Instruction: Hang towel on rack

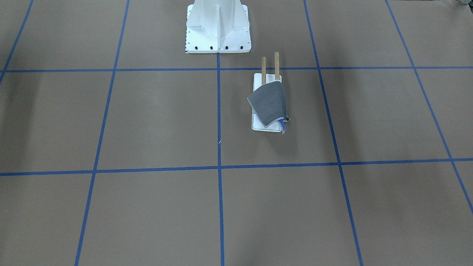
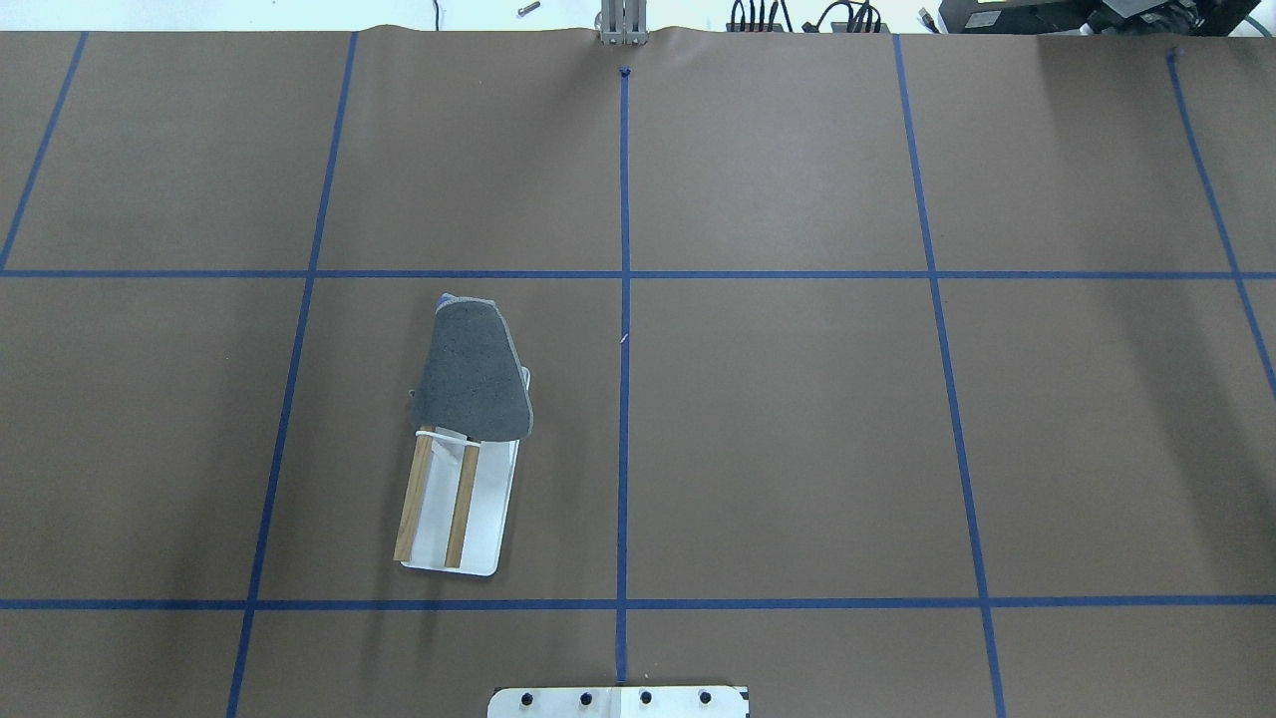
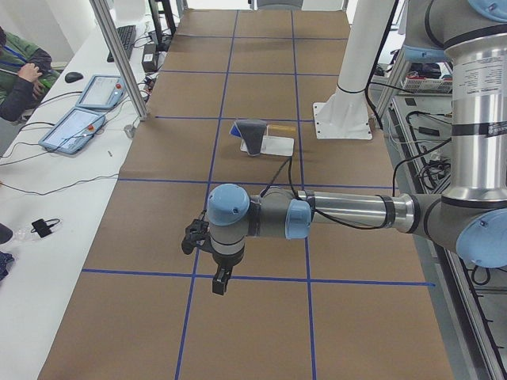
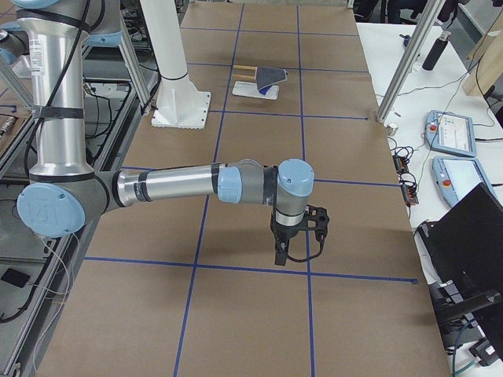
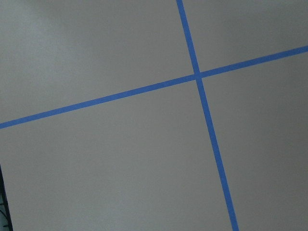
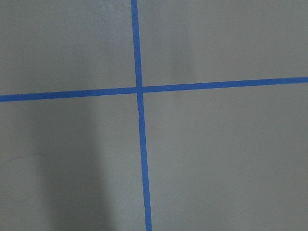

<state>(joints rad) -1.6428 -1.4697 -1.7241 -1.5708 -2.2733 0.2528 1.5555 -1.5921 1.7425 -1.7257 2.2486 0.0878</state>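
The towel [image 1: 269,104], dark grey side up with a blue corner hanging out, lies draped over one end of the rack's two wooden rails [image 1: 276,63] and over the white base [image 1: 263,126]. In the overhead view the towel [image 2: 474,374] covers the far end of the rack [image 2: 488,519], left of centre. The left gripper [image 3: 218,279] shows only in the exterior left view, far from the towel [image 3: 252,134]; I cannot tell if it is open. The right gripper [image 4: 281,253] shows only in the exterior right view, far from the towel [image 4: 271,76]; I cannot tell its state either.
The white bolted pedestal [image 1: 218,26] stands at the robot's side of the table, close to the rack. Blue tape lines [image 2: 623,339] grid the brown table. Both wrist views show only brown table and tape. Tablets [image 3: 75,127] and an operator are beside the table.
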